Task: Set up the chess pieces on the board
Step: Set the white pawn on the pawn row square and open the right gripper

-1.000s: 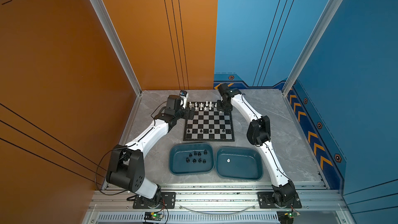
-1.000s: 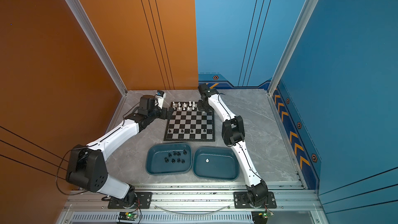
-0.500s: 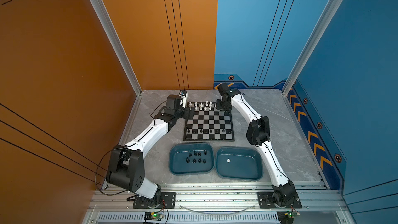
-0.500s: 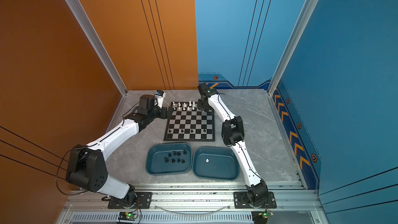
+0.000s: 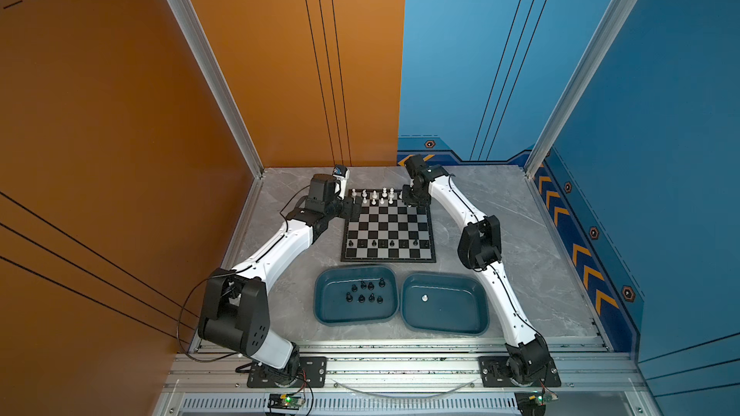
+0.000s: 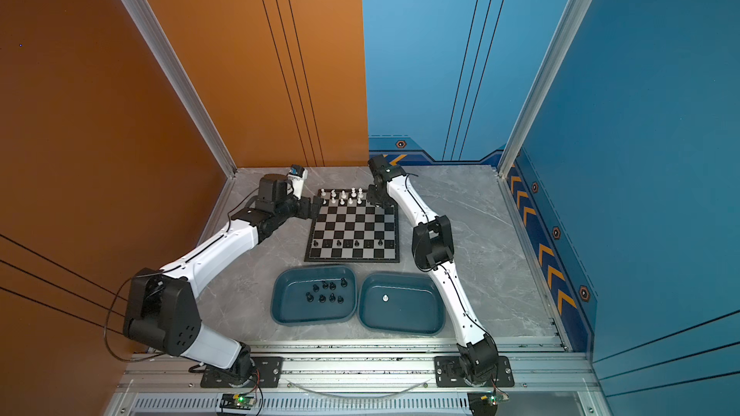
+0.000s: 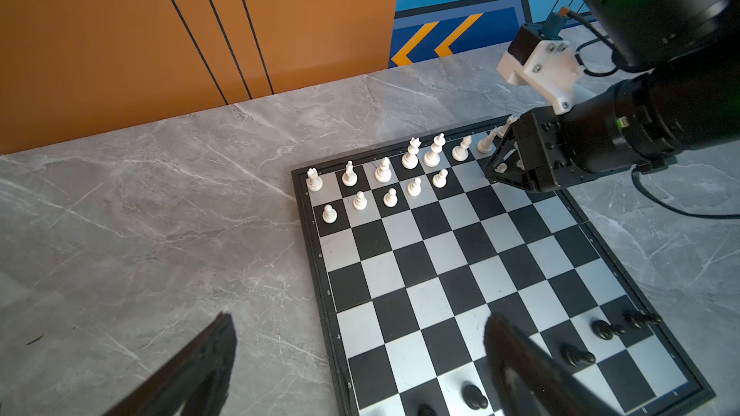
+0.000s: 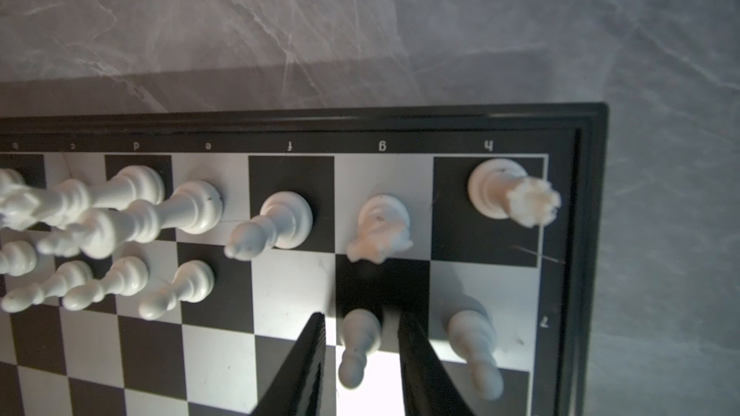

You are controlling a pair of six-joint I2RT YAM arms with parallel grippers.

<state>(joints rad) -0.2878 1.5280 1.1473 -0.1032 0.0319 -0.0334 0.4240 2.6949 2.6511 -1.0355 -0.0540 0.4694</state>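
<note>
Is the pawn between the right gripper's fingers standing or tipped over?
Standing: the pawn rests base-down on the board, with a gap to each finger of the right gripper.

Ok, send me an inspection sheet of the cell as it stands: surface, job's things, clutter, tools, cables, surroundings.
Surface: grey marble-look tabletop, no spills seen.
Job's things: black-and-silver chequered chessboard lies flat; small white plastic chessmen fill its two far rows, one square empty; a few glossy black chessmen stand near its front; more black ones in the left teal plastic tray, one white piece in the right teal tray.
Clutter: nothing seen.
Tools: left tool open wide, empty, by the board's far left corner; right tool open, straddling a white pawn, seemingly clear of it.
Cables: black cable loops off the left arm's base; second black cable trails from the right wrist.
Surroundings: orange wall panel, blue wall panels.
</note>
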